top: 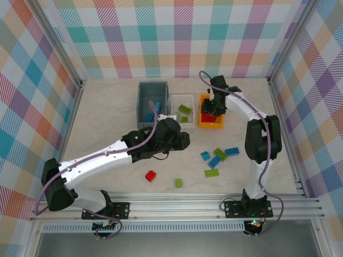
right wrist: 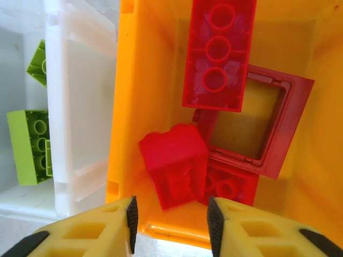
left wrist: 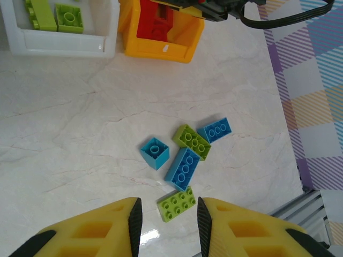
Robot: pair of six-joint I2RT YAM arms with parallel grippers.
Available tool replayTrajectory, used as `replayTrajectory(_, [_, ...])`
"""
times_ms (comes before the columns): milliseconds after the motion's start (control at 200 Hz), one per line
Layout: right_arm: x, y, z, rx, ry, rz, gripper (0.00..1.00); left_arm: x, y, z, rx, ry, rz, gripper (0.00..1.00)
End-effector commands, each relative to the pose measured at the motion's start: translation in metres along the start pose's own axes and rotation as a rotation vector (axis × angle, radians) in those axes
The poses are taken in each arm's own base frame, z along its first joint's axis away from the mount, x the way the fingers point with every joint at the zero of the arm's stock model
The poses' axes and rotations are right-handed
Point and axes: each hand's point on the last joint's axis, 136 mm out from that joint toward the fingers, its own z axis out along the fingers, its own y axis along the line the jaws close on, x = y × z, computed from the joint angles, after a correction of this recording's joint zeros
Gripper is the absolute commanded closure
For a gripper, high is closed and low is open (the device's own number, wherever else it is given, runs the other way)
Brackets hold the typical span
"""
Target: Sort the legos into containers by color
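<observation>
The left arm stretches well above the table from its base at 7 o'clock toward 2 o'clock, and the left gripper at mid-view faces slantwise down with its jaws parted. The right arm rises from 5 o'clock to a bent elbow at 3 o'clock. From there its forearm reaches toward 11 o'clock, and the right gripper points down with its jaws apart.

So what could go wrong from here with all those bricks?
1. The long blue brick lies against a green brick, so the left end effector nearby might pinch both or scatter them.
2. The red bricks sit jumbled in the orange bin; the right end effector, low over them, could snag one when rising.
</observation>
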Motion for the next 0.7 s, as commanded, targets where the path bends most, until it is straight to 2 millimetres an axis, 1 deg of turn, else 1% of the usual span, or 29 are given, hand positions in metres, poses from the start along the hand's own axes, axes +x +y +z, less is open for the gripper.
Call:
replayTrajectory(0, [-0.003, 0.008, -0.008, -0.031, 0.002, 0.001, 0.53, -0.006, -0.012, -0.010, 0.014, -0.032, 0.032, 0.66])
replayTrajectory(50, [-0.005, 0.008, -0.014, -0.028, -0.012, -0.002, 0.53, -0.005, -0.011, -0.010, 0.010, -0.033, 0.034, 0.66])
replayTrajectory(130, [-0.010, 0.009, -0.033, -0.028, -0.060, -0.003, 0.54, -0.003, -0.011, -0.012, 0.008, -0.033, 0.037, 0.66])
replayTrajectory(215, [-0.017, 0.012, -0.065, -0.028, -0.137, -0.013, 0.55, 0.001, -0.007, -0.011, -0.007, -0.022, 0.039, 0.66])
replayTrajectory(285, [-0.021, 0.013, -0.096, -0.025, -0.201, -0.016, 0.55, 0.005, -0.004, -0.011, -0.017, -0.013, 0.035, 0.66])
replayTrajectory(345, [-0.021, 0.012, -0.120, -0.019, -0.247, -0.013, 0.55, 0.008, -0.002, -0.011, -0.028, -0.007, 0.037, 0.66])
replayTrajectory(365, [-0.020, 0.012, -0.133, -0.018, -0.272, -0.009, 0.55, 0.010, 0.000, -0.012, -0.034, -0.005, 0.041, 0.66])
replayTrajectory(380, [-0.020, 0.012, -0.138, -0.017, -0.283, -0.006, 0.55, 0.010, 0.000, -0.012, -0.037, -0.006, 0.042, 0.66])
replayTrajectory(465, [-0.011, 0.011, -0.173, -0.025, -0.341, 0.016, 0.55, 0.016, 0.004, -0.012, -0.051, 0.003, 0.061, 0.65])
replayTrajectory(480, [-0.009, 0.011, -0.176, -0.027, -0.346, 0.018, 0.55, 0.017, 0.005, -0.012, -0.054, 0.004, 0.062, 0.65])
replayTrajectory(490, [-0.007, 0.011, -0.182, -0.030, -0.353, 0.023, 0.55, 0.017, 0.005, -0.011, -0.055, 0.006, 0.063, 0.65])
replayTrajectory(545, [0.005, 0.011, -0.201, -0.044, -0.370, 0.047, 0.54, 0.021, 0.008, -0.010, -0.064, 0.017, 0.072, 0.65])
replayTrajectory(595, [0.019, 0.013, -0.215, -0.072, -0.368, 0.062, 0.52, 0.023, 0.010, -0.008, -0.074, 0.027, 0.078, 0.64])
replayTrajectory(635, [0.029, 0.014, -0.222, -0.087, -0.361, 0.065, 0.51, 0.024, 0.011, -0.006, -0.081, 0.035, 0.071, 0.63])
replayTrajectory(695, [0.048, 0.015, -0.232, -0.111, -0.345, 0.065, 0.49, 0.029, 0.010, 0.002, -0.092, 0.058, 0.044, 0.61])
